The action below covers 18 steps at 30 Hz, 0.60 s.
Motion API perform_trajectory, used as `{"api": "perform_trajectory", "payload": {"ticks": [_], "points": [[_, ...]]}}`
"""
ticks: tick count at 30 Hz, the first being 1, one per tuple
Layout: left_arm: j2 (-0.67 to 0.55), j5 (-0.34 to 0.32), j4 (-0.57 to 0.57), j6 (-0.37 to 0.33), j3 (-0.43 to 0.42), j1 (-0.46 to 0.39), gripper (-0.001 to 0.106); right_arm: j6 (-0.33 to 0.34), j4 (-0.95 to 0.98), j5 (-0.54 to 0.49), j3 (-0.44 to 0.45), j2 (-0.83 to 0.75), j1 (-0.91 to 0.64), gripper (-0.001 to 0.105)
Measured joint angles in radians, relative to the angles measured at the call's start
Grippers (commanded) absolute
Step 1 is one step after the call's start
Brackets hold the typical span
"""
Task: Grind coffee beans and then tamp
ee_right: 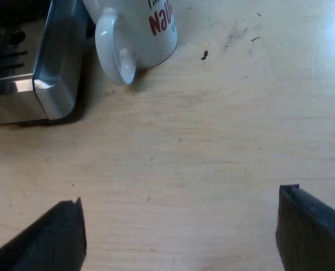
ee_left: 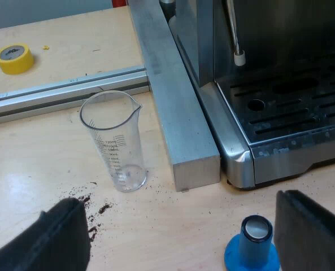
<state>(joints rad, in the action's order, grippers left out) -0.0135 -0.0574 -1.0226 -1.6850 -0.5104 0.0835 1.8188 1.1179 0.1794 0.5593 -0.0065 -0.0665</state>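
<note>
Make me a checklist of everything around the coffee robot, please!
Surface: light wooden table; coffee grounds spilled by the measuring glass.
Job's things: espresso machine; blue tamper upright on the table near it; the measuring glass upright beside a metal rail; white mug at the machine's corner.
Clutter: yellow tape roll lying flat past the metal rail.
Grippers: left gripper open, holding nothing, the tamper close by one finger; right gripper open above the table near the mug, holding nothing.
Cables: nothing seen.
Surroundings: nothing seen.
</note>
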Motion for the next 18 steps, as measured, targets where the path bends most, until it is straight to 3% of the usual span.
{"api": "perform_trajectory", "payload": {"ticks": [14, 18], "points": [[0.0, 0.0, 0.0, 0.0, 0.0, 0.0, 0.069, -0.009, -0.003, -0.017, 0.0, 0.0, 0.0, 0.07], [0.0, -0.05, -0.003, 0.0, -0.002, 0.0, 0.069, -0.009, -0.016, -0.021, 0.013, 0.0, 0.002, 0.07]]}}
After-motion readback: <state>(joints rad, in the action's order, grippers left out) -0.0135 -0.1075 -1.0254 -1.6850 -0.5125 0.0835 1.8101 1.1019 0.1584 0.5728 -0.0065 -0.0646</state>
